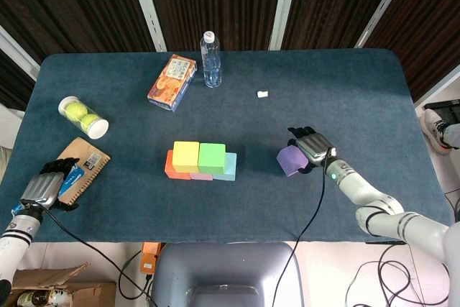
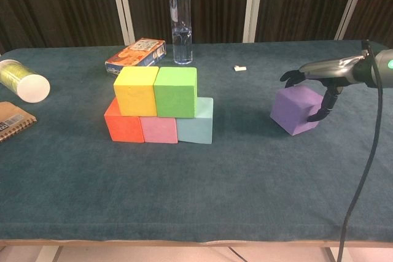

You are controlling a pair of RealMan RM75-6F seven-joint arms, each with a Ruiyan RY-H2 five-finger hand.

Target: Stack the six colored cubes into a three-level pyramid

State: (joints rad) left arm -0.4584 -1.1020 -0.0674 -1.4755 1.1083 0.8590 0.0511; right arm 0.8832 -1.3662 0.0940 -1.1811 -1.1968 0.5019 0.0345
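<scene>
Purple cube (image 2: pixel 296 110) sits on the worktop (image 2: pixel 245 170) well right of the five-cube stack (image 2: pixel 161 105), tilted with one edge lifted, and your right hand (image 2: pixel 319 81) drapes over its top with fingers (image 2: pixel 323 110) over its far side and thumb on its right face; whether the grip has closed I cannot tell. Your left hand (image 1: pixel 44 188) rests by the notebook (image 1: pixel 85 167), fingers open, holding nothing. If you lift on so shallow a hold, the cube could twist out, and a careless placement could nudge the yellow cube (image 2: pixel 136 91) or green cube (image 2: pixel 175 92) off.
</scene>
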